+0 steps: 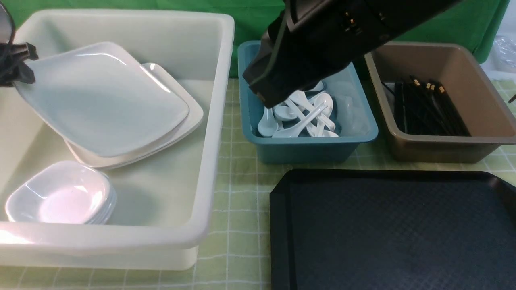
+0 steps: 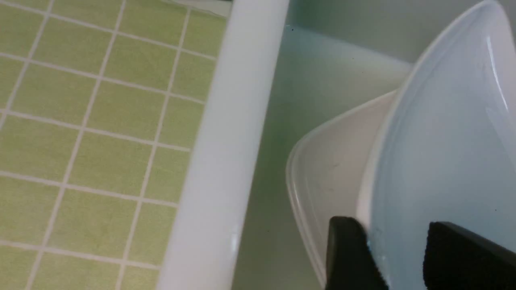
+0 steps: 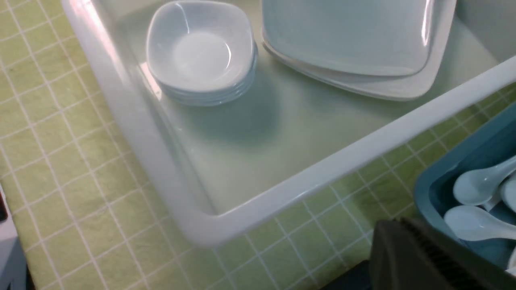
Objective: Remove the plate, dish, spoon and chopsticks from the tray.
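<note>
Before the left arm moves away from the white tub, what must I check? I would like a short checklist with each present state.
1. Plate is above the plate stack inside the white tub: ok.
2. Plate lies flat: not ok; it is tilted, with one corner at the left gripper.
3. Left gripper open: partly, but cannot tell if it is still opening; its fingers straddle the rim.
4. Right gripper shut: ok.
5. Visible part of the tray is bare: ok.

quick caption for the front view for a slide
Left hand at the raised corner of a tilted plate resting on the stacked plates in the white tub, black tray nearby.
</note>
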